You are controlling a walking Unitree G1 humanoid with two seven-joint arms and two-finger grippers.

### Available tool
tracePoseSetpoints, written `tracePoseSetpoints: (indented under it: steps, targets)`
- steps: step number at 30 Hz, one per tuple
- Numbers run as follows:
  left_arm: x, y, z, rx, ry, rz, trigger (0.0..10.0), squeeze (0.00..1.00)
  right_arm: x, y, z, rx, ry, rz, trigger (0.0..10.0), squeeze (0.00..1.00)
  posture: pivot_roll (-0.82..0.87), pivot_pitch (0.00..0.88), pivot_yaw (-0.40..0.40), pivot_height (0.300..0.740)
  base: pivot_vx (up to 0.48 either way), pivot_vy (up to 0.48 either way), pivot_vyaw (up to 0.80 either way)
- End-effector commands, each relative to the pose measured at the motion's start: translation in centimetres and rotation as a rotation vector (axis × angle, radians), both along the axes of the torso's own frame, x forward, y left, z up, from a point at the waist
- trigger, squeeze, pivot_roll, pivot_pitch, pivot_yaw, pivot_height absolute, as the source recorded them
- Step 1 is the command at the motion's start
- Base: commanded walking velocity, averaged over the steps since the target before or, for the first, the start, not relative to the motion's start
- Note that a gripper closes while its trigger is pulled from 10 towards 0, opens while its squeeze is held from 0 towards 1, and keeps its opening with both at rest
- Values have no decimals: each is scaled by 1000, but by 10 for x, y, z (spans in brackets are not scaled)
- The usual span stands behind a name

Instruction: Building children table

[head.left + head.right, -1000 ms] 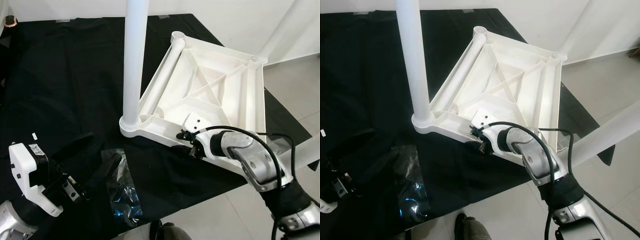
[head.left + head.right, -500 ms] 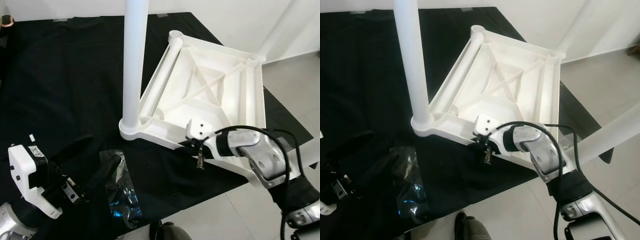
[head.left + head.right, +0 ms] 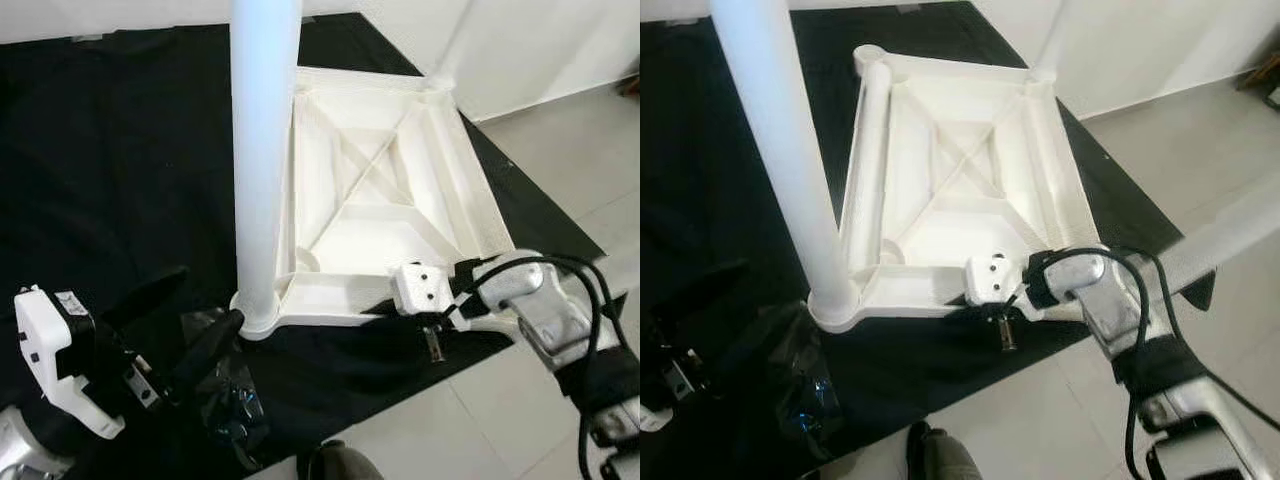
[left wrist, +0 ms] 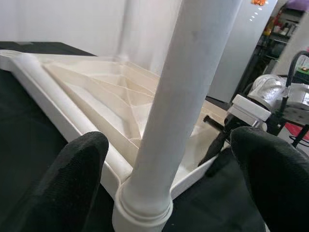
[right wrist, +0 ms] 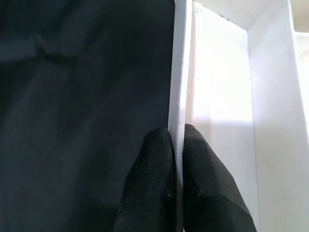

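Currently the white children's table top (image 3: 385,215) lies upside down on a black cloth (image 3: 110,170), its ribbed underside facing up and diagonal braces crossing at its middle. It occupies the cloth's right half, with its near right corner reaching close to the cloth's front edge, beyond which pale floor tiles (image 3: 560,150) begin.

One white table leg (image 3: 262,150) stands upright in the socket at the top's near left corner, its collar resting just above the cloth. A second leg (image 3: 865,160) lies flat along the top's left rail, running toward the far left corner. A further white leg (image 3: 1240,225) crosses the right side of the right eye view, blurred; its seating cannot be determined.

The right gripper (image 5: 175,145) is at the top's near edge, around the middle of it. Its two black fingers (image 5: 154,174) are clenched on the thin white rim, one on each face of it.

The left gripper (image 4: 169,159) is low at the cloth's front left, pointed at the upright leg. Its fingers (image 4: 77,179) are released and spread wide, one to each side of the leg's base, not touching it.

A crumpled clear plastic bag (image 3: 232,400) lies on the cloth just in front of the upright leg's socket.
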State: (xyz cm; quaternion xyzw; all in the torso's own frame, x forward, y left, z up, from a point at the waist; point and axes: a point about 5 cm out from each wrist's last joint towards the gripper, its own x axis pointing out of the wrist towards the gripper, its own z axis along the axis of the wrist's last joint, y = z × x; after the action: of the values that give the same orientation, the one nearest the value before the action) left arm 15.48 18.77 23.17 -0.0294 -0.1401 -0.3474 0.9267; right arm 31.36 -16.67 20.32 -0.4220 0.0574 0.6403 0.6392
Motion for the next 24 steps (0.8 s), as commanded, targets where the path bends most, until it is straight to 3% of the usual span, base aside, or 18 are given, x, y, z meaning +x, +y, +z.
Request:
tracePoseSetpoints:
  steps: [1,5,9,10,11,12,13,14,15,18,19,20,22,23,24]
  targets:
    - [-3,-2,1,17,1,-19,10000,0,-1,10,16,-42,-149,133,0,0,140,247,-133,740,0,0,0]
    - [-4,-3,2,18,0,-17,10000,0,12,3,22,-152,-324,169,0,0,139,255,-140,740,0,0,0]
    - [-4,-3,2,18,0,-17,10000,0,16,-4,19,-236,-384,169,0,0,140,258,-142,740,0,0,0]
    - [-4,-3,2,17,-1,-16,10000,0,18,-8,18,-254,-383,142,10000,0,141,260,-142,740,0,0,0]
    - [-5,-3,3,17,-1,-16,10000,0,19,-11,18,-243,-373,113,10000,0,141,261,-142,740,0,0,0]
    - [-5,-3,3,16,-1,-15,10000,0,20,-12,19,-236,-371,93,10000,145,142,263,-142,740,0,0,0]
    - [-5,-4,3,15,-1,-15,10000,0,20,-12,20,-232,-374,82,10000,455,142,263,-142,740,0,0,0]
    - [-5,-4,3,15,-1,-15,10000,0,20,-12,20,-232,-374,82,10000,455,142,263,-142,740,0,0,0]
    - [-5,-4,3,13,-2,-16,10000,0,22,-11,23,-204,-368,38,10000,1000,142,264,-143,740,0,0,0]
    - [-4,-5,3,11,-2,-19,10000,0,24,1,38,50,-314,-51,10000,1000,140,264,-145,740,0,0,0]
    - [-4,-5,3,11,-2,-19,10000,0,24,1,38,50,-314,-51,10000,1000,140,264,-145,740,0,0,0]
    - [-4,-5,3,10,-3,-19,10000,0,23,4,42,120,-282,-56,10000,1000,141,264,-146,740,0,0,0]
    - [-4,-5,3,7,-3,-21,10000,0,12,18,56,400,-125,-40,10000,1000,144,265,-141,740,0,0,0]
    - [-4,-5,3,7,-3,-21,10000,0,12,18,56,400,-125,-40,10000,1000,144,265,-141,740,0,0,0]
    - [-4,-6,3,8,-3,-21,10000,0,6,22,62,504,-47,-16,10000,1000,144,265,-141,740,0,0,0]
